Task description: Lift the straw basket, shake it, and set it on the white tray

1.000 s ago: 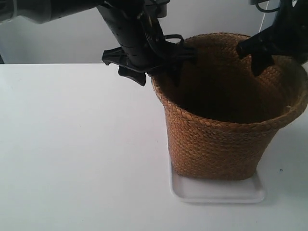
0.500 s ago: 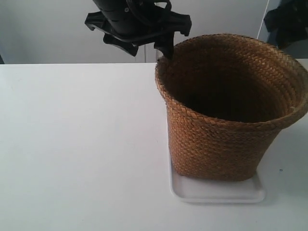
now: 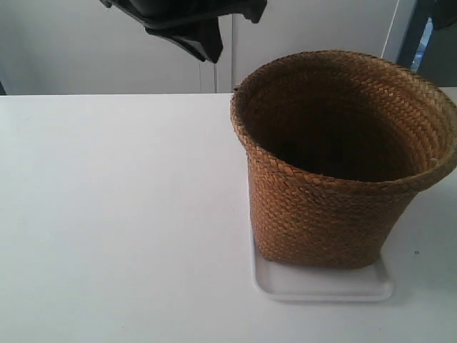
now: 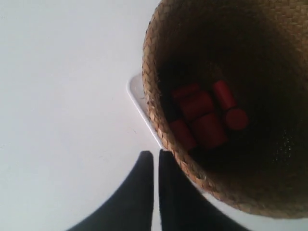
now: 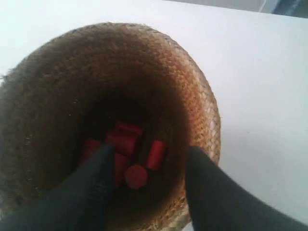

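The straw basket stands upright on the white tray, its dark inside facing up. Several red cylinders lie at its bottom. My left gripper is shut on nothing, high over the table just outside the braided rim, beside a tray corner. My right gripper is open above the basket's mouth, touching nothing, with the red cylinders below it. The arm at the exterior view's left hangs above and to the left of the basket.
The white table spreads to the left of and in front of the basket. A pale wall stands behind. A dark bit of the arm at the exterior view's right shows in the top corner.
Both grippers have let go of the basket rim and risen. The arm at the exterior view's left has lifted up and to the left, and the other has nearly left that view. The basket has stayed put.
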Available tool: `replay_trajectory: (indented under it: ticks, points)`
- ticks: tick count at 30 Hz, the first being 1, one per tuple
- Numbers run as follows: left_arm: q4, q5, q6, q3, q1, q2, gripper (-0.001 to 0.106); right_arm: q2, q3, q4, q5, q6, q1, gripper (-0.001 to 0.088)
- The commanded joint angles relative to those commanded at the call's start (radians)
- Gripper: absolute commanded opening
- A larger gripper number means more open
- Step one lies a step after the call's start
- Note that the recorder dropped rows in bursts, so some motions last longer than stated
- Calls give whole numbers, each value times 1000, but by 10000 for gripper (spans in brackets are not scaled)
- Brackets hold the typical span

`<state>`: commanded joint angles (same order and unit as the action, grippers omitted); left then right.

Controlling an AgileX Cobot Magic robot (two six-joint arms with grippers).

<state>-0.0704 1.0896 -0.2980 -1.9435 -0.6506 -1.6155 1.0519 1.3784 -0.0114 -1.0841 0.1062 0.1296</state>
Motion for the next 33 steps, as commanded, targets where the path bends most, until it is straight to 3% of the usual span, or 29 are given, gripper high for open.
replay_trajectory:
  ticks: [5, 9, 14, 24, 33]
  points:
    - [2, 13, 38, 4, 0, 40, 0, -99, -87, -52, 66, -75, 0, 0]
    - [29, 11, 69, 58, 0, 86, 0, -170, -149, -70, 118, -135, 0, 0]
    - [92, -32, 97, 200, 0, 194, 0, -253, -212, -68, 226, -139, 0, 0]
    - [98, -167, 120, 408, 0, 446, 0, -335, -213, -69, 212, -128, 0, 0]
    - [96, -112, 118, 448, 0, 534, 0, -345, -213, -69, 212, -128, 0, 0]
